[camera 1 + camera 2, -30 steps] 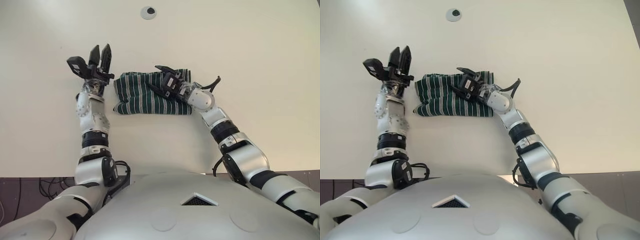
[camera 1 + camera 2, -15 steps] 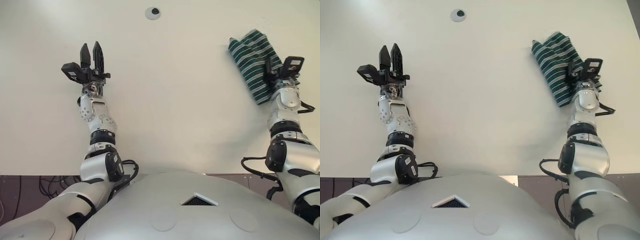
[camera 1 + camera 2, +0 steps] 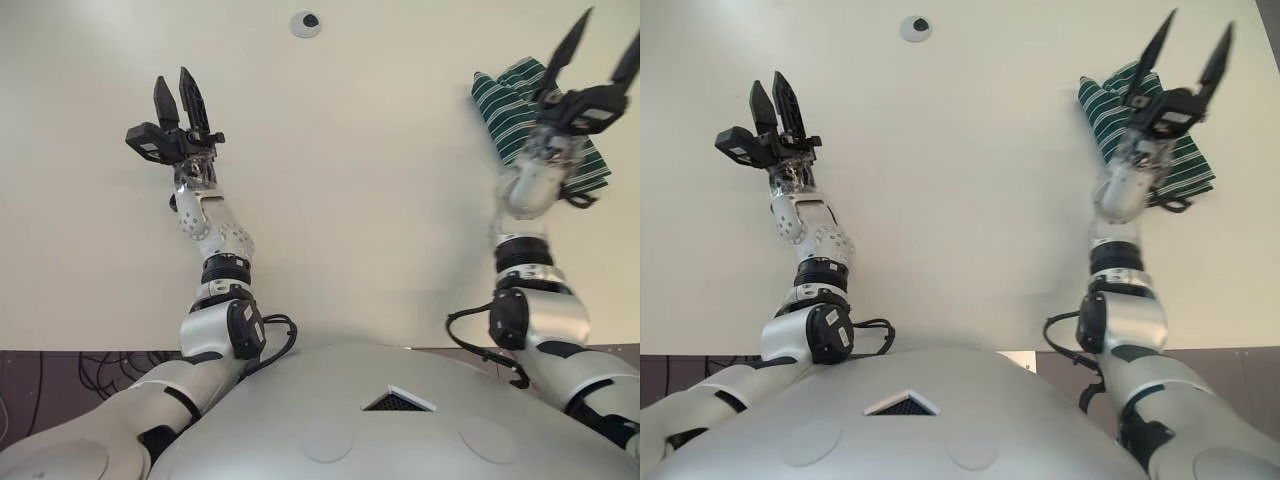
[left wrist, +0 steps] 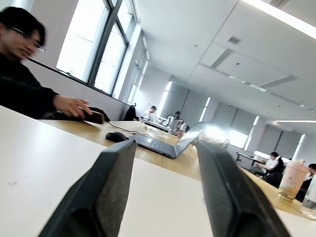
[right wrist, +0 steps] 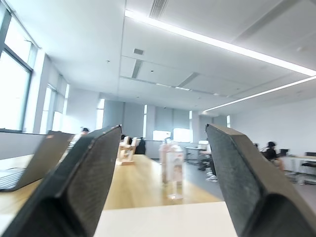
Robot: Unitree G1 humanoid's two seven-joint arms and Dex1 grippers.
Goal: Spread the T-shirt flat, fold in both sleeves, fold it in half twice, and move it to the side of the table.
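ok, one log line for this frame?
T-shirt: folded, right side of table | right gripper: open, empty | left gripper: open, empty

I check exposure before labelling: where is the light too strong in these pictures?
Left wrist view: the windows are washed out, the fingers of the left gripper dark. Right wrist view: the ceiling light strip glares. Left eye view: the table is evenly lit.
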